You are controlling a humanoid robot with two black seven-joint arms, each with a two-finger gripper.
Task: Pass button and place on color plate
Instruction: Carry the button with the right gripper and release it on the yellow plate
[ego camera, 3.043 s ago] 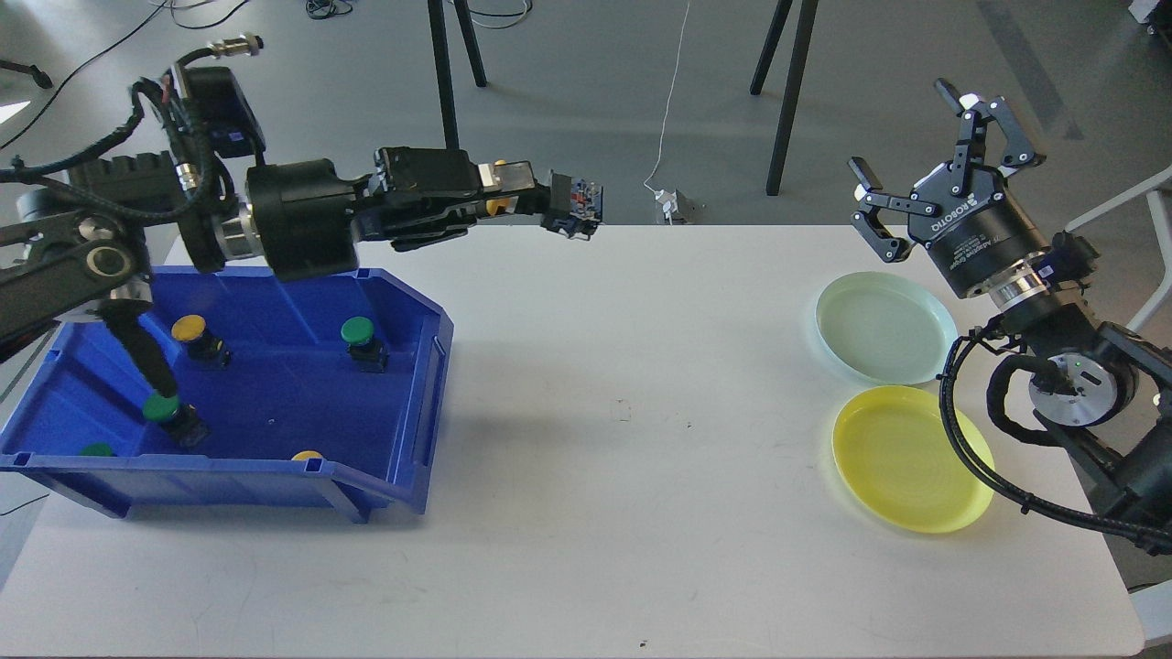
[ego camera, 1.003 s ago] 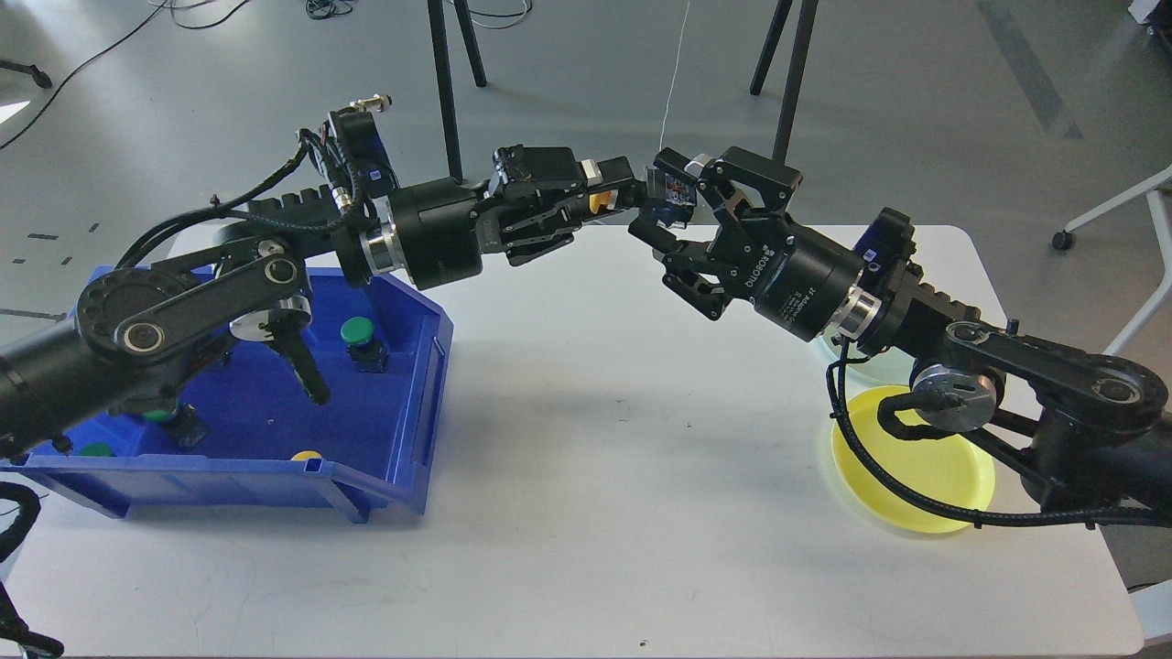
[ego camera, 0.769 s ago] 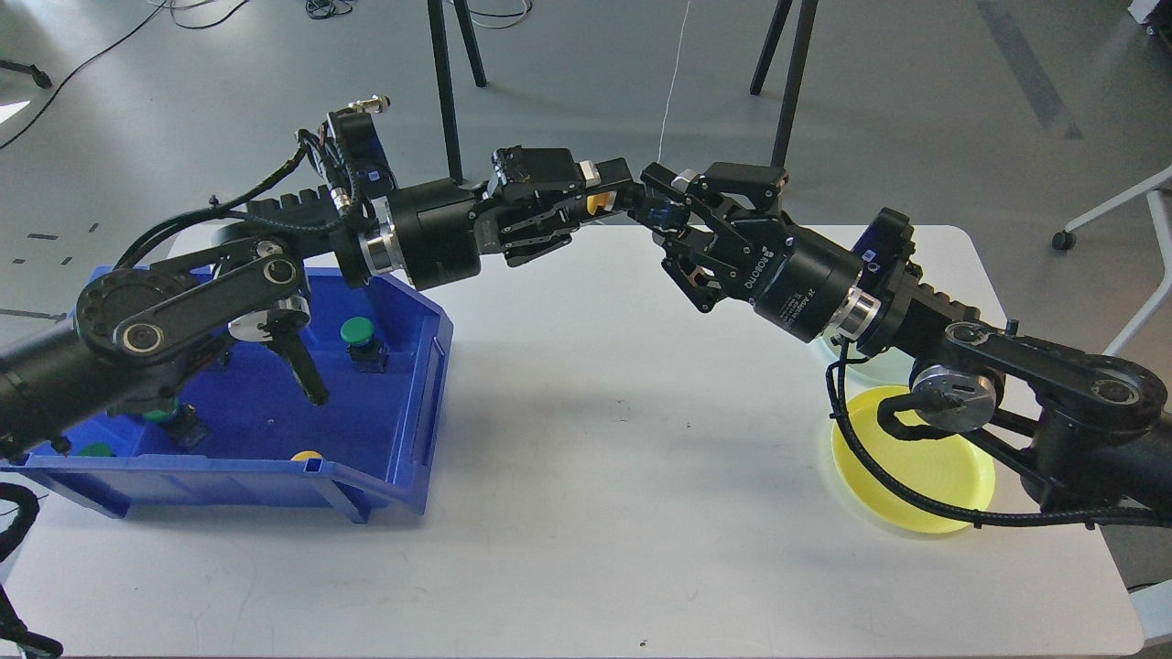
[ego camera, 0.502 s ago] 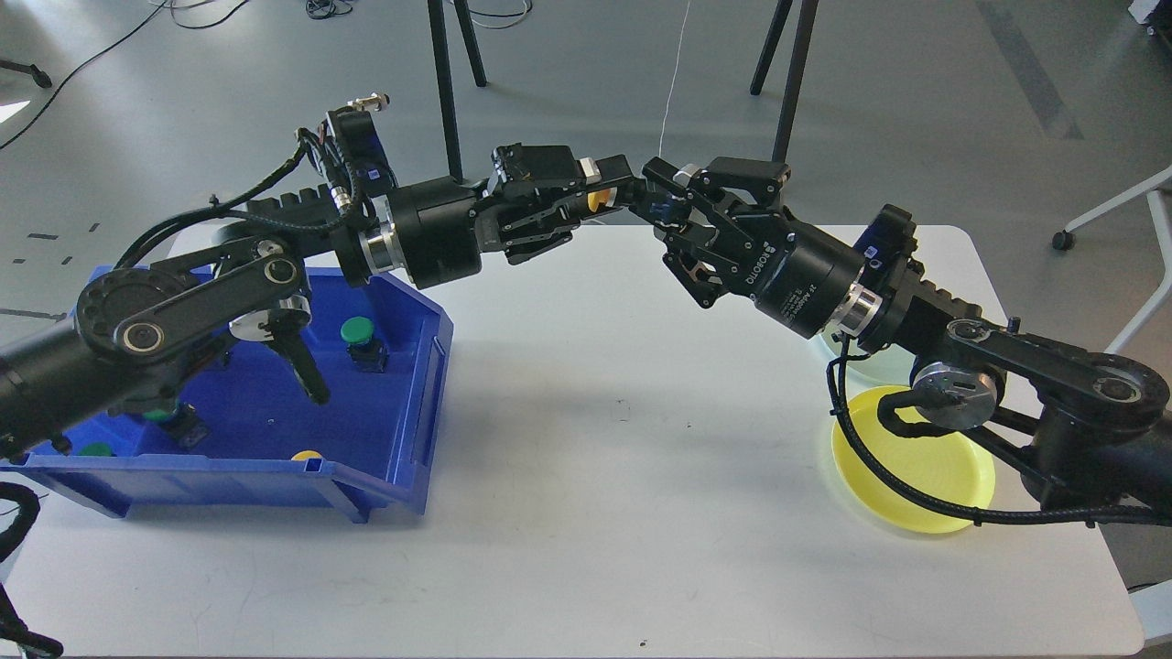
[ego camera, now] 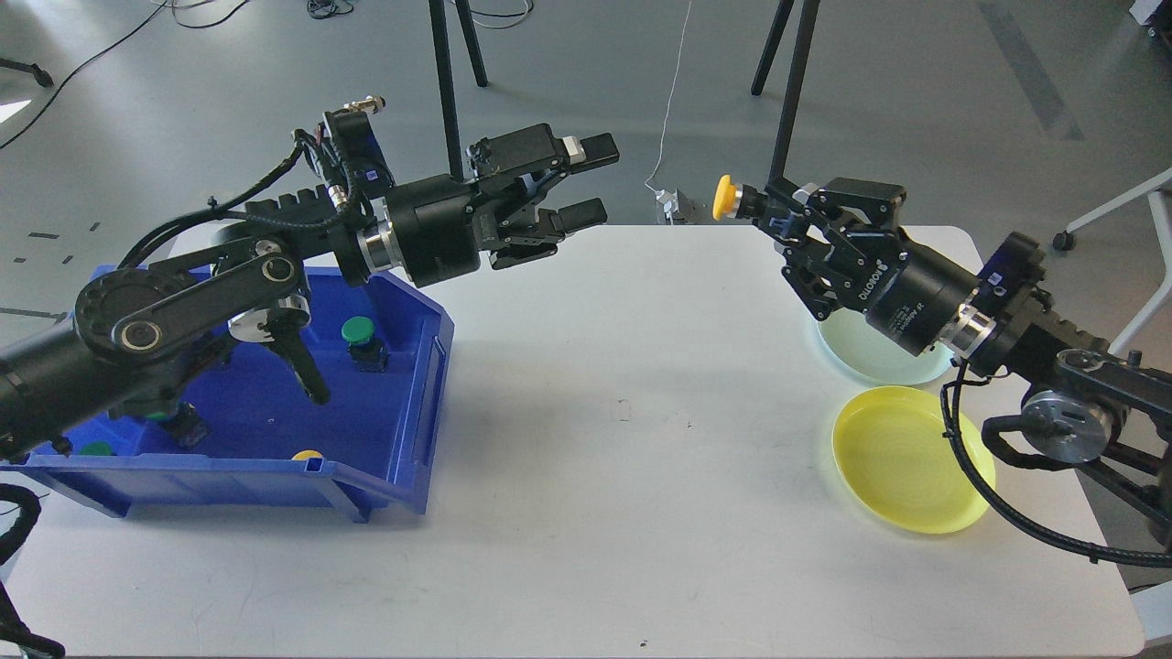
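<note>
My right gripper [ego camera: 767,209] is shut on a yellow-capped button [ego camera: 725,198] and holds it above the table's far edge, left of the pale green plate [ego camera: 881,362]. The yellow plate [ego camera: 911,471] lies on the table in front of the green one. My left gripper [ego camera: 593,181] is open and empty, in the air above the table's far left part. The blue bin [ego camera: 275,430] at the left holds a green button [ego camera: 359,337] and more buttons partly hidden by my left arm.
Black stand legs [ego camera: 787,101] rise behind the table's far edge, close to the held button. A white cable and plug [ego camera: 673,203] lie on the floor behind. The white table [ego camera: 623,476] spreads between the bin and the plates.
The button passed from my left gripper to my right. The left gripper opened and stayed nearly in place; the right arm pulled away to the right with the button.
</note>
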